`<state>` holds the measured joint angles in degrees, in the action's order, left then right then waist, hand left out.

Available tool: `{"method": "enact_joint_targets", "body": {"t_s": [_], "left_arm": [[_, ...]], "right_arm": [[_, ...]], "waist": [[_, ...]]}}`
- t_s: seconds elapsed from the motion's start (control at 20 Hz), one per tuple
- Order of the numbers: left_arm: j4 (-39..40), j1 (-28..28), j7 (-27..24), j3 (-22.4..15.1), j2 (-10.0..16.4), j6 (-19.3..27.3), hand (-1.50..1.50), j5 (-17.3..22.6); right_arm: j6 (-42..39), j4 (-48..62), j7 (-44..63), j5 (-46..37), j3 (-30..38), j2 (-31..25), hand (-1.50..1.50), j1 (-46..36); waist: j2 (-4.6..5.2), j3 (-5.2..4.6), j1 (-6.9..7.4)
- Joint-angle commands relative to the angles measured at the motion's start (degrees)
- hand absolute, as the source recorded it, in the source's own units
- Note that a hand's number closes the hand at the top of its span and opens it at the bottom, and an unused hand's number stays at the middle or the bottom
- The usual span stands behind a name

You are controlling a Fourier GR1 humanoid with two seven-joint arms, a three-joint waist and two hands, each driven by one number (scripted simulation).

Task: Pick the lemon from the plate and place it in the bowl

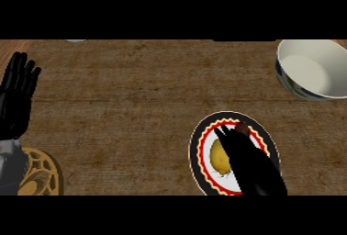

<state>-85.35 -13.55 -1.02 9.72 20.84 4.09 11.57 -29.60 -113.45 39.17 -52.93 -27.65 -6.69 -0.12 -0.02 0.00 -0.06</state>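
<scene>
While my left hand (17,92) is resting open at left, my right hand (252,161) is hovering open over the plate (201,137), beside the lemon (218,158).

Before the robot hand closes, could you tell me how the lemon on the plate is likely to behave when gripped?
The lemon looks oval and rounded, so a nudge would probably roll it across the flat plate. It looks small beside the right robot hand, so likely light. Its curved sides might slip out of a pinch from one side.
</scene>
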Motion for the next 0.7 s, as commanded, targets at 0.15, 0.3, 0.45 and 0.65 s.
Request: {"method": "enact_joint_targets", "body": {"t_s": [0.15,0.3,0.45,0.65], "left_arm": [[-0.6,1.1,-1.1,0.8,-1.0,-1.9,0.0,-1.3],[-3.2,0.7,3.1,1.9,-1.0,-1.8,0.0,-0.3],[5.9,-1.4,-5.1,1.9,-2.6,-1.9,0.0,-3.0],[4.0,-4.5,-0.2,0.6,-3.6,0.3,0.0,-4.5]], "right_arm": [[2.1,10.1,-1.1,-2.8,0.5,3.3,-1.5,-4.3],[3.3,9.2,-3.0,-3.8,0.2,1.7,-1.5,-1.8],[6.5,11.7,-5.8,-4.7,-0.5,0.9,-1.5,0.5],[4.8,12.5,-4.8,-4.1,2.2,2.1,-1.5,-1.4]], "waist": [[0.03,0.0,0.17],[-0.02,0.0,0.11],[0.06,-0.01,-0.16],[0.04,0.0,-0.17]]}}
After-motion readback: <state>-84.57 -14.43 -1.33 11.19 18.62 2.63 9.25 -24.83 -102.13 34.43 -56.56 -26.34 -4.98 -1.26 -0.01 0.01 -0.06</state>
